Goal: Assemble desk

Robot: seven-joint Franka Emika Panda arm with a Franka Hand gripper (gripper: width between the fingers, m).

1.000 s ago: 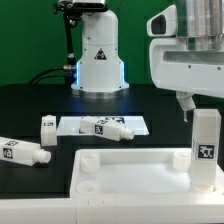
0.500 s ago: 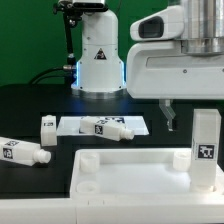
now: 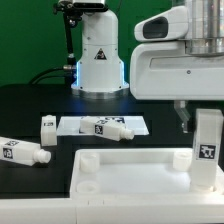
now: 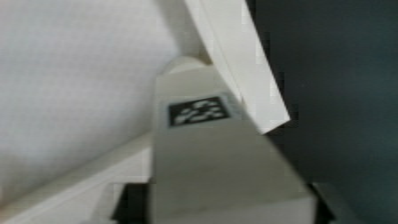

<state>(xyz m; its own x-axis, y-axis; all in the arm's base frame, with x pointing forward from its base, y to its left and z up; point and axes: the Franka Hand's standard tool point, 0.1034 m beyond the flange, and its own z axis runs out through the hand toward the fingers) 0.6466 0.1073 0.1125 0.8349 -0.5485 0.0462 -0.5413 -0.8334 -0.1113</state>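
**A:** What is the tool (image 4: 217, 205) doing?

**B:** It sits over the upright leg (image 3: 207, 150), with its jaws drawn partway in. In the wrist view the leg fills the space between the two dark fingers (image 4: 128, 205), and I see no gap on either side. I read that as a grip on the leg.

**A:** Does the exterior view agree?

**B:** Only loosely. One grey finger (image 3: 182, 117) shows beside the top of the leg, on the exterior view's left of it. The other is hidden. The arm's white body (image 3: 175, 60) fills the space above.

**A:** Where does that leg stand?

**B:** Upright at the desk tray (image 3: 135, 175), on its edge at the exterior view's right. A black-and-white tag (image 4: 199, 110) faces the wrist camera. I cannot tell whether its foot sits in a socket.

**A:** And the tray?

**B:** It lies flat on the black tabletop (image 3: 150, 105), nearest the camera, with round sockets (image 3: 87, 158) showing at its corners.

**A:** The other legs?

**B:** There are three, all apart from the tray.
- One lying leg (image 3: 112, 128) rests on the marker board (image 3: 75, 124).
- A short-looking leg (image 3: 47, 127) lies end-on to the camera just beside that board's end at the exterior view's left.
- Another leg (image 3: 22, 152) lies tilted near the exterior view's left edge.

**A:** Anything behind them?

**B:** The white robot base (image 3: 97, 55), with a blue glow at its foot.
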